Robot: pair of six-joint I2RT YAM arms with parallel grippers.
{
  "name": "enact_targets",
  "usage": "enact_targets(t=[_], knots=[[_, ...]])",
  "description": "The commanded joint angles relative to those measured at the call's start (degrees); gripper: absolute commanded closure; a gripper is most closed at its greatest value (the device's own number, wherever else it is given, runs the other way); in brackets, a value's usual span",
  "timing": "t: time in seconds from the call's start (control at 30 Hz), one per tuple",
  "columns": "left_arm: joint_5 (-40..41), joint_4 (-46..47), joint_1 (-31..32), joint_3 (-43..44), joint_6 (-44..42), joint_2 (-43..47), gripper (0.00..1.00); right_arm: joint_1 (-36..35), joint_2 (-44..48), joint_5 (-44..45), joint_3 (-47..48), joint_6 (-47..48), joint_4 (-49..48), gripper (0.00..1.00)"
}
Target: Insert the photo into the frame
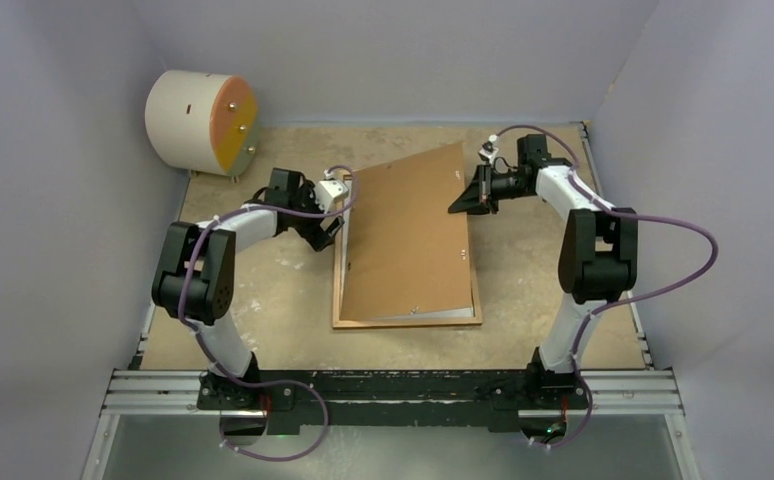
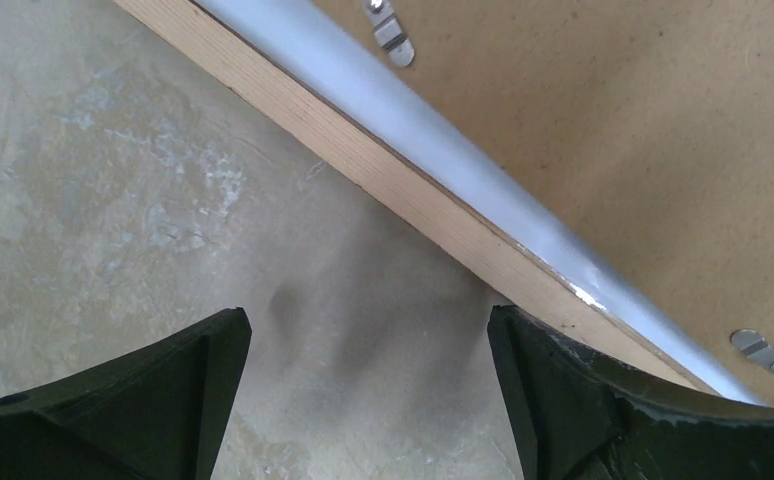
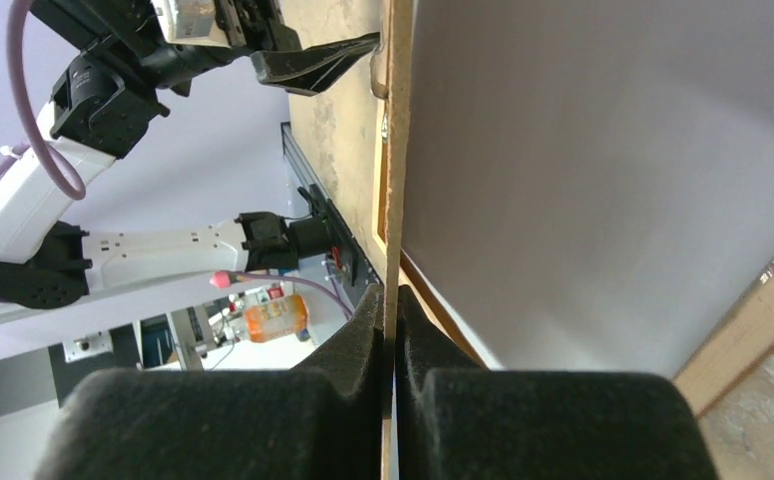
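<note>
**Backing board propped at a slant over the frame, one arm gripping and one free**

The frame (image 1: 408,322) lies flat on the table (image 1: 263,300) at picture centre. The right fingers (image 1: 463,202) are pinched tight on the upper right edge of the backing board (image 1: 408,235), which sits skewed with its lower left corner inside the rails. The left fingers (image 1: 325,232) are spread wide and empty, just beside the frame's upper left rail. A pale sheet (image 2: 413,135) shows under the board; whether it is the photo's back or the glass, I cannot tell. The board should probably be squared to the rails before it is lowered, so that no corner rides up on the wood.
</note>
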State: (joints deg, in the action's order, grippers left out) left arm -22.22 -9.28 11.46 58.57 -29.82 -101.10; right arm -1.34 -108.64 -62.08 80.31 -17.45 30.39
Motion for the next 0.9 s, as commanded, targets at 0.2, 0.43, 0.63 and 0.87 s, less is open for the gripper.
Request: enact_targets(t=[0.2, 0.43, 0.63, 0.87], knots=[[2.08, 3.07, 2.33, 0.06, -0.5, -1.97, 0.07, -2.52, -4.03, -0.41, 4.16, 1.76, 2.17, 1.0], [2.25, 3.24, 2.33, -0.2, -0.59, -2.12, 0.08, -2.69, -5.1, 0.93, 1.37, 0.86, 0.06, 1.0], [1.23, 3.3, 2.33, -0.25, -0.48, -1.82, 0.09, -2.78, -5.39, 5.54, -2.42, -2.05, -4.31, 0.91], [1.28, 2.73, 2.25, -0.34, -0.69, -0.8, 0.09, -4.31, -3.13, 14.06, -4.55, -4.63, -8.04, 0.38]])
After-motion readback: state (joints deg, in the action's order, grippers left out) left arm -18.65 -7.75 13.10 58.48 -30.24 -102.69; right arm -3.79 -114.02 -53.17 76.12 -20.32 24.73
